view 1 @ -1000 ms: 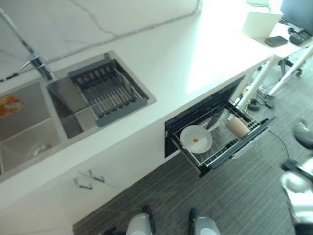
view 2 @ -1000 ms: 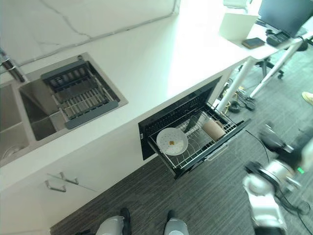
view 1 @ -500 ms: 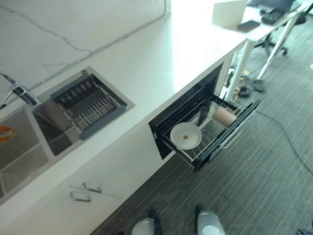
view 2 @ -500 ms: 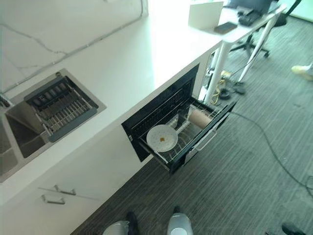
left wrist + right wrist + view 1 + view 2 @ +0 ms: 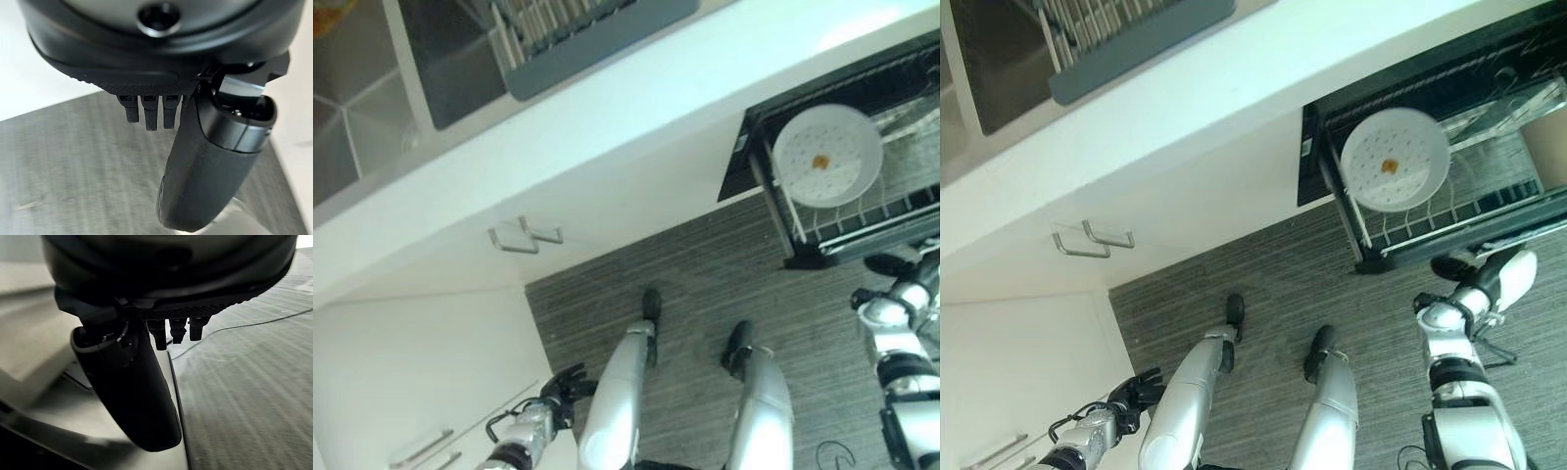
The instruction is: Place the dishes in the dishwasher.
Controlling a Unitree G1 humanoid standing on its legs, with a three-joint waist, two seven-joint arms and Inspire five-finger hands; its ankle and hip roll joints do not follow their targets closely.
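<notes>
Steel sink [image 5: 372, 108]: we are seeing the stainless basin lying at about ten o'clock in the head views, set into the white countertop [image 5: 636, 88].
Dish rack [image 5: 1126, 29]: we are seeing a dark grey slatted drying rack sitting in the sink at about eleven o'clock.
Cabinet handles [image 5: 524, 237]: we are seeing two small metal pulls hanging on the white cabinet front [image 5: 607, 215] below the counter, at about nine o'clock from the picture's middle.
Left hand [image 5: 560, 385]: we are watching the dark hand hanging at about seven o'clock, low beside the white cabinet and over the grey striped carpet [image 5: 685, 284]. In its own wrist view the left hand [image 5: 146, 110] is showing short fingers pointing down and a thumb standing free; it is relaxed and grasping nothing.
Dishwasher drawer [image 5: 1449, 245]: we are seeing the black pull-out drawer with a wire rack standing open at about two o'clock, under the counter's edge.
White round plate [image 5: 1395, 159]: we are seeing it lying in the rack at the drawer's left end, with a small brownish spot near its middle.
Tan cup [image 5: 1552, 147]: we are seeing a tan rounded object lying in the rack at three o'clock, cut by the picture's edge.
Right hand [image 5: 1484, 274]: we are seeing it hanging at about four o'clock, just below the drawer's front edge; whether it is touching the drawer we cannot tell. In its own wrist view the right hand [image 5: 176, 330] is released, with nothing in it.
</notes>
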